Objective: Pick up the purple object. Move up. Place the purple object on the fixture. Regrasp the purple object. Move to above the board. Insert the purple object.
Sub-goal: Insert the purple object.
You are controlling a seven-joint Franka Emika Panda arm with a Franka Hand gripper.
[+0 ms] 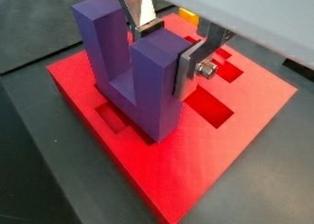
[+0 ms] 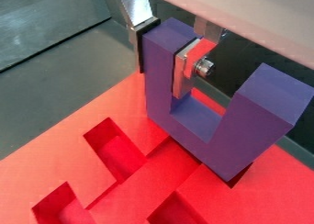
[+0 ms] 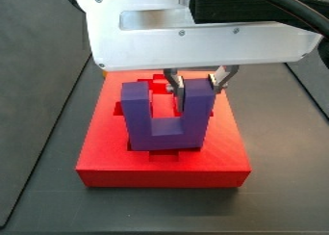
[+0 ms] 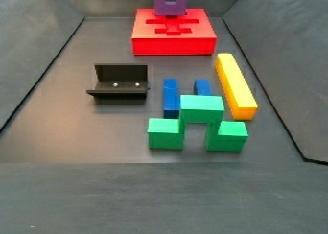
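Observation:
The purple object point(image 1: 108, 53) point(image 2: 252, 108) point(image 3: 158, 133) point(image 4: 171, 2) is above the red board point(image 1: 215, 163) point(image 2: 37, 168) point(image 3: 115, 154) point(image 4: 153, 43) with both prongs pointing up. Its base is still above one of the board's darker recesses. My gripper point(image 1: 170, 51) point(image 2: 162, 51) point(image 3: 193, 88) comes from above and is shut on one prong, a silver finger point(image 1: 193, 70) point(image 2: 183, 70) pressed flat on each side. In a side view with the whole floor, the gripper body is cut off at the picture edge.
The black fixture point(image 4: 118, 81) stands empty on the dark floor, well away from the board. Nearby lie a yellow bar point(image 4: 235, 84), two blue blocks point(image 4: 172, 96) and green blocks point(image 4: 199, 109). Sloping dark walls enclose the floor.

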